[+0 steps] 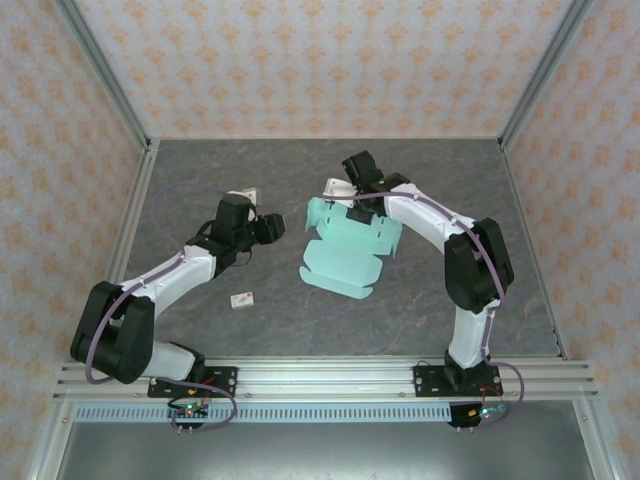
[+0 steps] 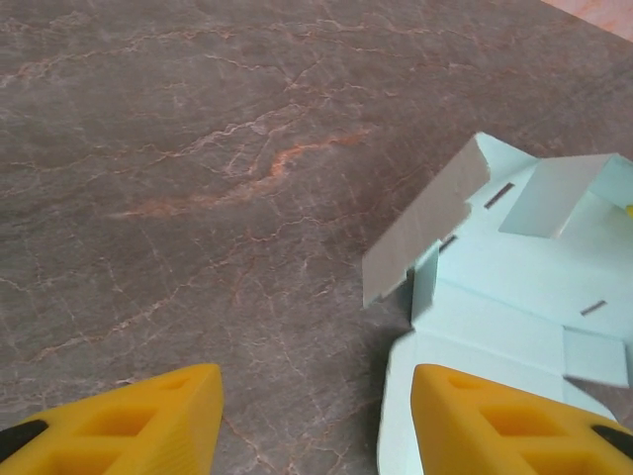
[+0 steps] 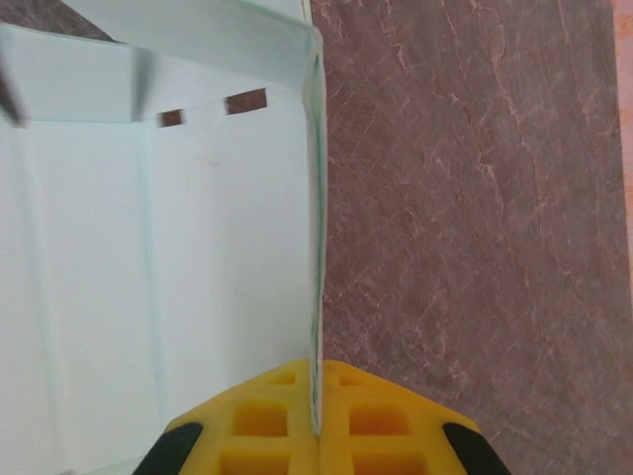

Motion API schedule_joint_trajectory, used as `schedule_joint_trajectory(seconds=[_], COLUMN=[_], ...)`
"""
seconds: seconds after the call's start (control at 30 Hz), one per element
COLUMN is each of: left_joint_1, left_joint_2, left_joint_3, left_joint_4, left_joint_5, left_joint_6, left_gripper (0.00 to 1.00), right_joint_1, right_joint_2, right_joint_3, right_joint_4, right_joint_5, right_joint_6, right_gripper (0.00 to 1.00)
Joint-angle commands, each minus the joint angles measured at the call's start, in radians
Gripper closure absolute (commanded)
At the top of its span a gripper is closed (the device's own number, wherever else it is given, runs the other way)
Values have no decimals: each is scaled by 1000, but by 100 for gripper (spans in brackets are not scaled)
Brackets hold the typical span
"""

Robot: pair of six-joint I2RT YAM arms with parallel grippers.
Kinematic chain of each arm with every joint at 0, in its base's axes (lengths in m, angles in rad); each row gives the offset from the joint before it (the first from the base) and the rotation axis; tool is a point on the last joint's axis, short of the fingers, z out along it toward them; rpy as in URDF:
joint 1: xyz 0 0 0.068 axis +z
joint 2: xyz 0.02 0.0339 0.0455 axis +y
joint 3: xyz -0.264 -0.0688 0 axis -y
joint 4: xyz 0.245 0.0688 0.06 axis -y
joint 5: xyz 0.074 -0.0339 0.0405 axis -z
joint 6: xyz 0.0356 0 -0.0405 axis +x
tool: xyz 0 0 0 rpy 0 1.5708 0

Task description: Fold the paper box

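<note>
Paper box (image 1: 345, 245) (image 2: 514, 297) (image 3: 148, 247): pale mint die-cut sheet, lying at the middle of the table (image 1: 430, 300), partly formed. In the top view its near flap lies flat toward the table's near edge. The left wrist view shows one side flap raised off the table, with narrow slots cut in the panels.

Right gripper (image 1: 348, 192) (image 3: 318, 381): positioned at the box edge that faces the table's far side. The yellow fingers are pressed together, with a thin upright cardboard wall pinched between them.

Left gripper (image 1: 270, 228) (image 2: 312, 386): positioned left of the table's middle, just beside the box. The fingers (image 2: 148, 416) are partly open. Only bare table surface lies between them, and nothing is held. The right-hand finger sits in front of the box's corner, and contact cannot be determined.

Small white tag (image 1: 241, 298): lying on the table nearer its front edge, apart from the box.
</note>
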State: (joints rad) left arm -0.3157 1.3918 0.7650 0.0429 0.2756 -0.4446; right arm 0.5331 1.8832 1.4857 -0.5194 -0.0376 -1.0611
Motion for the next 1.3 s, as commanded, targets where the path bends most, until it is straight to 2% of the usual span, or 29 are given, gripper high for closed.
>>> schedule_joint_trajectory(seconds=[0.0, 0.3, 0.63, 0.97, 1.1, 1.27], left_joint_1=[9, 11, 38, 75, 75, 84], left_joint_2=[20, 36, 151, 328, 353, 356], left_joint_3=[-19, -47, 38, 244, 300, 335], left_joint_4=[77, 183, 220, 46, -22, -95], left_joint_5=[-27, 12, 83, 189, 199, 236], left_joint_6=[2, 89, 211, 306, 333, 438], left_gripper=[46, 44, 46, 46, 43, 39], right_joint_1=[16, 18, 21, 23, 27, 32], right_joint_2=[-37, -98, -147, -137, -136, -138], right_joint_3=[-36, -141, -211, -252, -281, -306], right_joint_4=[124, 265, 358, 438, 503, 561], right_joint_5=[45, 26, 31, 40, 41, 44], right_joint_6=[-63, -109, -170, -248, -291, -347], right_gripper=[100, 100, 100, 100, 100, 100])
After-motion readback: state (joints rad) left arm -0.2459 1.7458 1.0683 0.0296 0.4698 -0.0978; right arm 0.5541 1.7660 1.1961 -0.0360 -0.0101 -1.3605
